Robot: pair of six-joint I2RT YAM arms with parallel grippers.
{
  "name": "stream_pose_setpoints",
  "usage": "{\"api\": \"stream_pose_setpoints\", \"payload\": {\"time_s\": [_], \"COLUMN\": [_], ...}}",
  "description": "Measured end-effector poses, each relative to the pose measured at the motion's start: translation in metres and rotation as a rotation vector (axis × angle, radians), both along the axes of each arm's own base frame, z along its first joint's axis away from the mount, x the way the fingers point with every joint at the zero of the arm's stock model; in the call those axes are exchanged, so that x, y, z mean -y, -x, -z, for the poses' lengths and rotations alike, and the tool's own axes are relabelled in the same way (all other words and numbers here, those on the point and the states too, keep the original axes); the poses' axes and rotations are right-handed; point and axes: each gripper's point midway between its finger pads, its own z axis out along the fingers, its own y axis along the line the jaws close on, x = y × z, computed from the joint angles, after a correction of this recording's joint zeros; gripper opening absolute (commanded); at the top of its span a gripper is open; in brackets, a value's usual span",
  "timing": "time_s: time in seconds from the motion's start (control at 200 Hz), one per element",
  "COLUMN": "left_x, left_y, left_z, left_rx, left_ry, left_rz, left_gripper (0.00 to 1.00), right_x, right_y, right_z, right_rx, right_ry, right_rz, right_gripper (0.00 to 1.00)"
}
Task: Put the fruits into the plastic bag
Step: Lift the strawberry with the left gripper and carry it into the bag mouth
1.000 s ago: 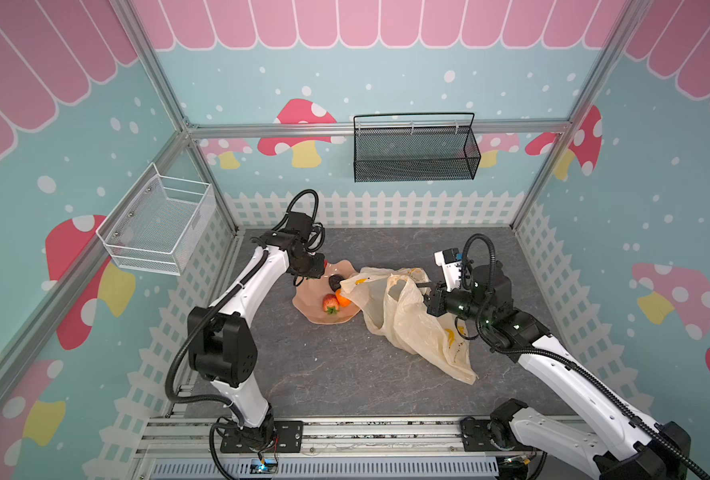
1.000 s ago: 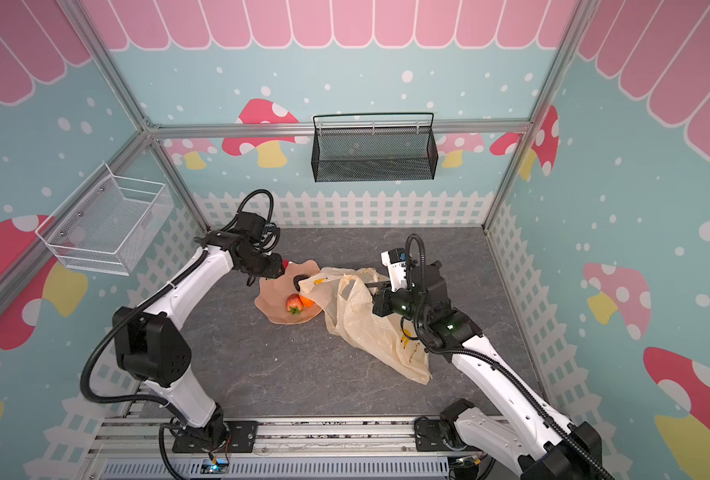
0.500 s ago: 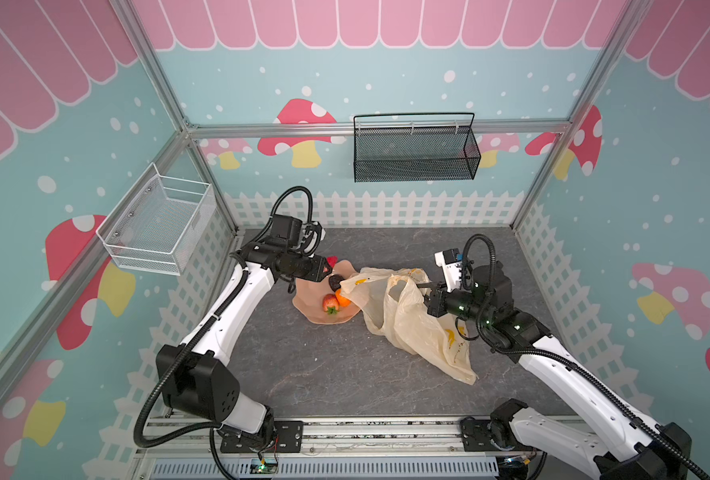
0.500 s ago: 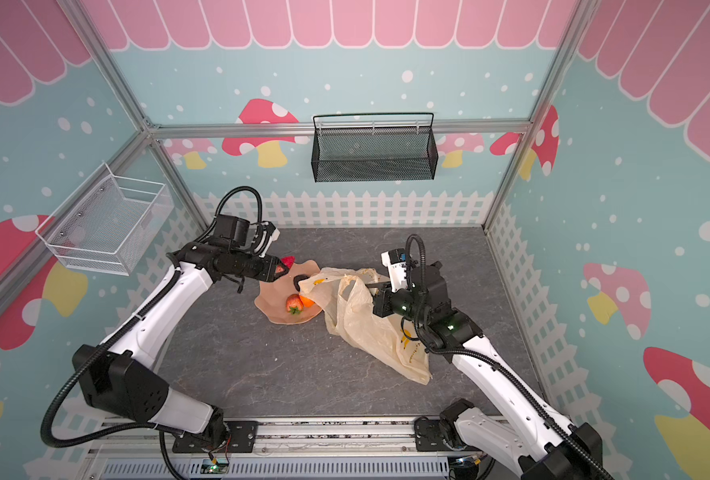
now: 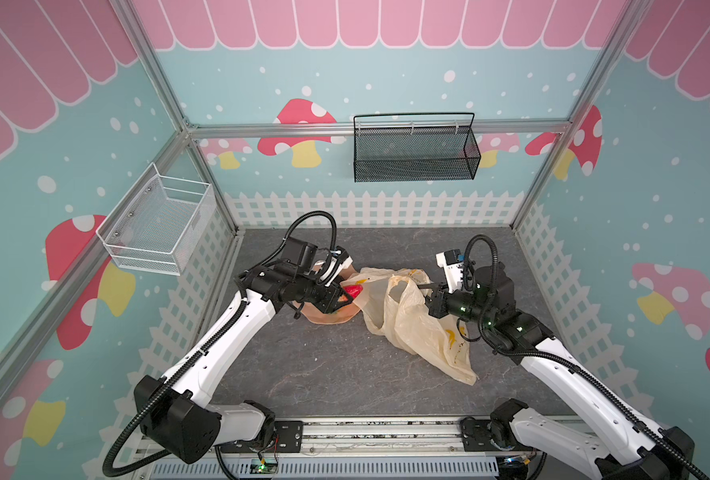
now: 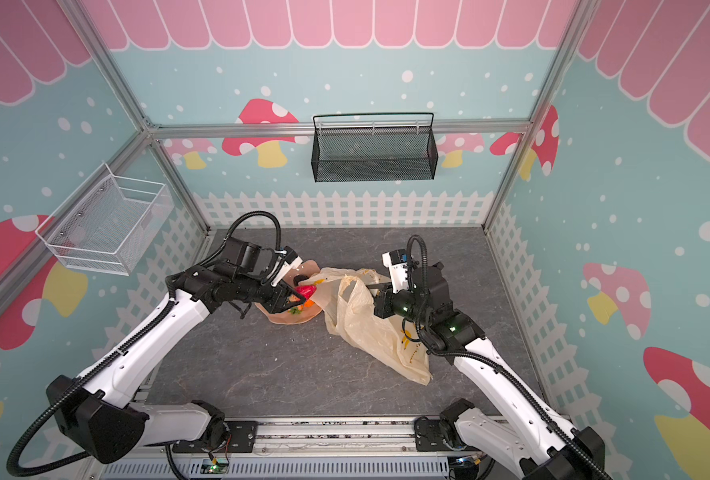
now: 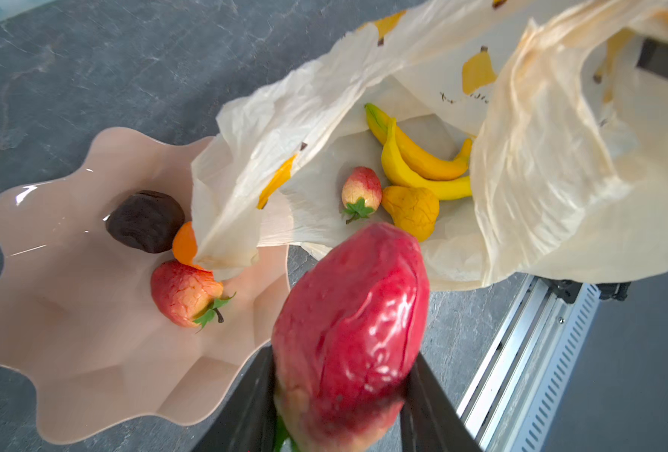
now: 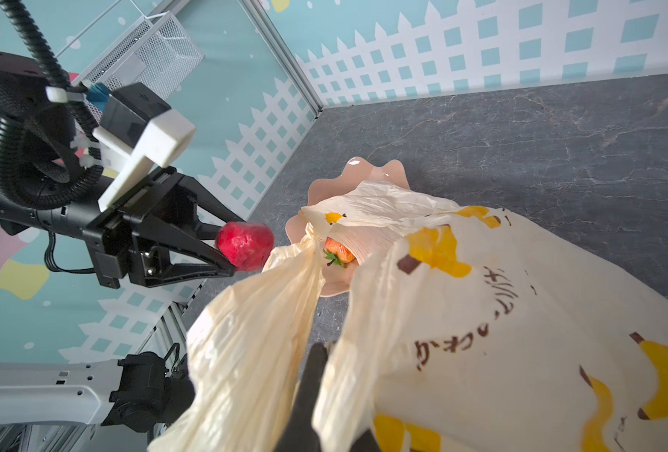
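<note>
The cream plastic bag (image 5: 411,328), printed with banana bunches and brown Japanese lettering I can't make out, lies on the grey table (image 5: 303,374) with its mouth held up by the right gripper (image 5: 426,291), pinched closed on its rim. Inside are two bananas (image 7: 418,156), one small strawberry (image 7: 361,189) and one yellowish-tan piece (image 7: 412,209). The pink dish (image 7: 70,332) holds one mottled strawberry (image 7: 183,293), one orange (image 7: 183,244) and one dark brown piece (image 7: 144,221), and the left gripper (image 8: 234,245) clamps one large red strawberry (image 7: 356,325) at the bag's mouth.
</note>
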Motion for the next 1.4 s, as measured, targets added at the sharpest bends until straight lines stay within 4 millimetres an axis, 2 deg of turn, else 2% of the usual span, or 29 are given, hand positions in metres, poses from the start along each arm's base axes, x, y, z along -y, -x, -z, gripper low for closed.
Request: {"api": "stream_pose_setpoints", "payload": {"time_s": [0.14, 0.355, 0.515, 0.765, 1.151, 1.401], "left_x": [0.015, 0.028, 0.040, 0.051, 0.092, 0.121], "left_y": [0.003, 0.001, 0.000, -0.012, -0.019, -0.010], "left_z": [0.022, 0.068, 0.087, 0.097, 0.113, 0.121], "left_rx": [-0.036, -0.116, -0.140, -0.138, -0.127, -0.142], "left_ry": [-0.061, -0.176, -0.226, -0.255, -0.265, -0.239], "left_rz": [0.040, 0.069, 0.094, 0.099, 0.167, 0.233], "left_gripper": [0.28, 0.27, 0.25, 0.26, 0.29, 0.41], "right_x": [0.000, 0.001, 0.002, 0.003, 0.002, 0.002], "right_y": [0.000, 0.002, 0.004, 0.005, 0.006, 0.006], "right_z": [0.000, -0.004, -0.008, -0.009, -0.009, -0.010], "right_rx": [0.001, 0.011, 0.021, 0.024, 0.023, 0.023], "right_ry": [-0.001, -0.006, -0.012, -0.014, -0.017, -0.017], "right_rz": [0.000, 0.001, 0.001, 0.001, -0.007, -0.008], "right_gripper": [0.00, 0.00, 0.00, 0.00, 0.00, 0.00]}}
